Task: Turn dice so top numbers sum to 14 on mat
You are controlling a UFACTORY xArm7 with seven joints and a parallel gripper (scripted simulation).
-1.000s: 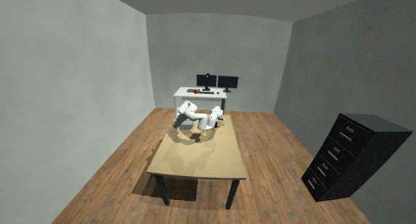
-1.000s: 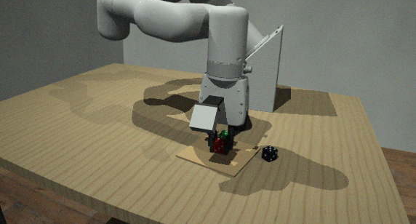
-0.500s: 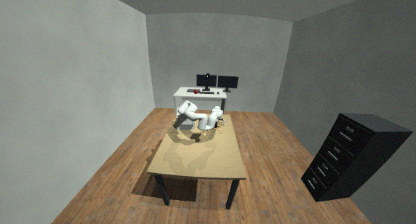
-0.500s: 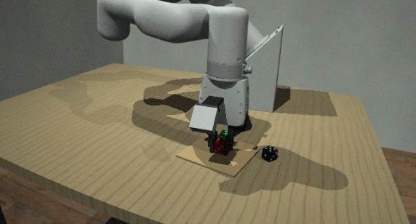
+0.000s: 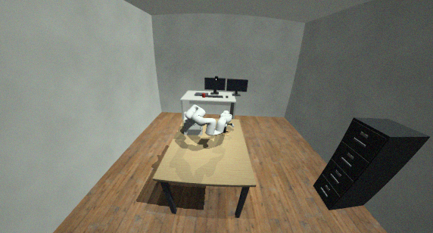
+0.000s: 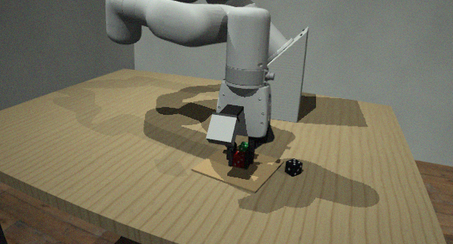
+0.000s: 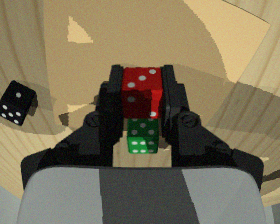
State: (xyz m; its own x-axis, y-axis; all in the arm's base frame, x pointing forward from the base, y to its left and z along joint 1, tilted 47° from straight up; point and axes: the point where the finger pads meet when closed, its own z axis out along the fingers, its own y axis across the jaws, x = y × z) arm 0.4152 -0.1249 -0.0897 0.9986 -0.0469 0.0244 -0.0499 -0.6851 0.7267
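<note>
My gripper (image 6: 240,157) (image 7: 142,80) points down over the mat, shut on the red die (image 6: 238,160) (image 7: 142,92). The red die seems slightly above the mat; its upper face in the wrist picture shows three pips, the lower one is shadowed. The green die (image 6: 244,146) (image 7: 143,136) is behind it in the exterior view, showing five and six pips in the wrist view; whether it touches the mat is hidden. The black die (image 6: 294,167) (image 7: 17,103) is on the table just off the mat, showing one and several pips. The thin mat (image 6: 210,169) (image 7: 246,32) lies under the gripper.
The wooden table (image 5: 212,167) (image 6: 119,163) carries the white arm (image 5: 204,120) (image 6: 247,40). A pale upright panel (image 6: 288,84) stands behind the arm. A black cabinet (image 5: 367,167) and a white desk (image 5: 193,97) with monitors are apart from the table.
</note>
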